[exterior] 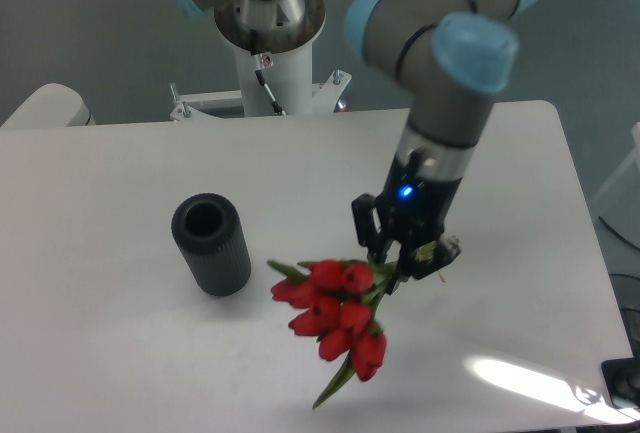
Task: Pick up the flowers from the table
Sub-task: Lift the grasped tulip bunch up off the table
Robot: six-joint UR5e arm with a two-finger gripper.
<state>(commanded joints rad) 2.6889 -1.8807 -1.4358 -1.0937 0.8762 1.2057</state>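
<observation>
The flowers [335, 315] are a small bunch of red tulips with green leaves, hanging to the lower left of my gripper [400, 261]. The stems run up into the gripper's fingers, which are shut on them. The blooms point down and left and appear lifted off the white table [100, 203]; a faint shadow lies below. The stem ends poke out past the fingers on the right.
A dark ribbed cylinder [211, 244] stands upright on the table to the left of the flowers. The arm's white base [270, 43] stands at the table's far edge. A bright patch of light [525, 381] lies near the front right corner.
</observation>
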